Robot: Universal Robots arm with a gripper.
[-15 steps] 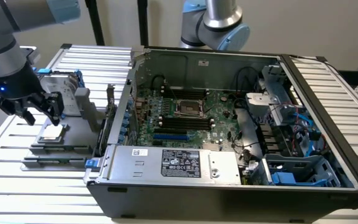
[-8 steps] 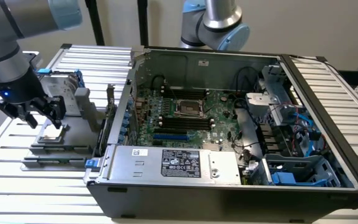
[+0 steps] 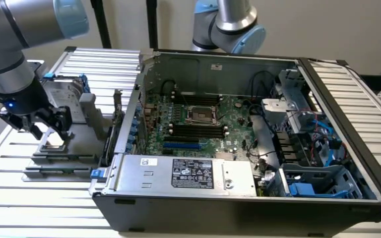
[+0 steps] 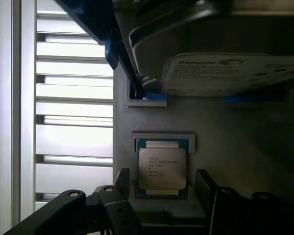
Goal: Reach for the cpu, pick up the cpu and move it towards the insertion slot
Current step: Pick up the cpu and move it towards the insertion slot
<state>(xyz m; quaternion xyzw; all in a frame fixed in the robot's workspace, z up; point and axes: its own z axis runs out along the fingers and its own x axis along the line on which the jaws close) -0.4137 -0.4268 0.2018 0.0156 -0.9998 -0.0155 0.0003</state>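
Just above cpu, claw spread astride

ext: high, wide, angled down | wrist: close, facing down | shared: cpu area

The gripper is matte black, a blocky body ending in two flat, angular fingers. The black linkage arms behind those fingers carry small round fastener heads. Directly above the gripper sits a black cylindrical wrist housing with a small blue light glowing on it. Higher above the gripper the arm becomes a thick silver-grey tube, rounded at the joint and closed by a pale-blue cap. Well away from the gripper, a slimmer silver tube meets a rounded joint with a matching blue cap.
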